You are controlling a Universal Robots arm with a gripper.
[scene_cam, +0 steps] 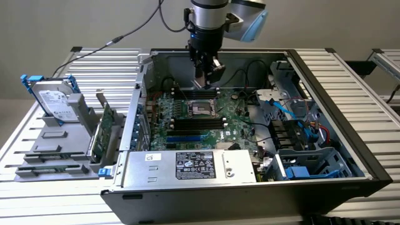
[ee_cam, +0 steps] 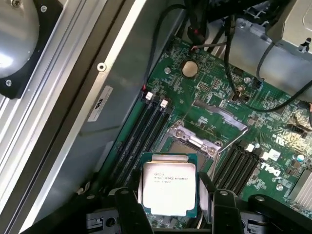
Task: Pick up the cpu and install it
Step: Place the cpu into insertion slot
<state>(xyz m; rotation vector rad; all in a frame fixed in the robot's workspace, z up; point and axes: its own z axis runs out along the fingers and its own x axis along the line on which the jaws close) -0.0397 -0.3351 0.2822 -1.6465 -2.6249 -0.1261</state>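
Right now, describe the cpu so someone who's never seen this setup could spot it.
Look inside the open computer case, at the green motherboard on its floor. Near the motherboard's open metal socket the gripper holds the cpu between its fingers. It is a small flat square with a silver-grey printed top, unlike the long dark memory slots beside it.

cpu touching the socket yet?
Apart. Exterior view: gripper holds the cpu above the socket, board showing between.
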